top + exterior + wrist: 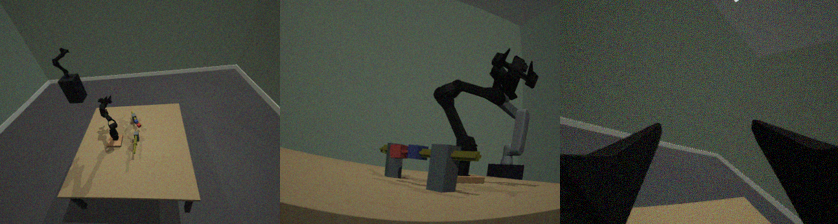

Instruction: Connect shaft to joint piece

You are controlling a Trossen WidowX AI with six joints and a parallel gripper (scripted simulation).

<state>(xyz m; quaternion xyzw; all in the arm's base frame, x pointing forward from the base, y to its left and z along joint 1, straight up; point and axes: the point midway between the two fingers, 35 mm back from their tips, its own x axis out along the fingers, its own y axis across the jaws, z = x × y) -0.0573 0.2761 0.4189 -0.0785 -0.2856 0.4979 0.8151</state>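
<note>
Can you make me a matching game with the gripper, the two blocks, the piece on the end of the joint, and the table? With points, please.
Things:
1. gripper (105, 98) (519, 66) (706, 125)
2. two blocks (136, 133) (441, 168)
3. end piece of the joint (139, 125) (398, 151)
4. table (162, 162) (361, 191) (695, 211)

Clues:
A. red
B. wide open, up in the air
C. light tan, under the blocks
D. grey, standing upright

Right pairs: 1-B, 2-D, 3-A, 4-C

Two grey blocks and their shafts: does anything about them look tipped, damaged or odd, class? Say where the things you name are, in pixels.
Nothing stands out: both grey blocks (137, 133) (442, 168) stand upright, each carrying a yellow shaft (135, 147) (466, 155), with no visible damage.
</note>
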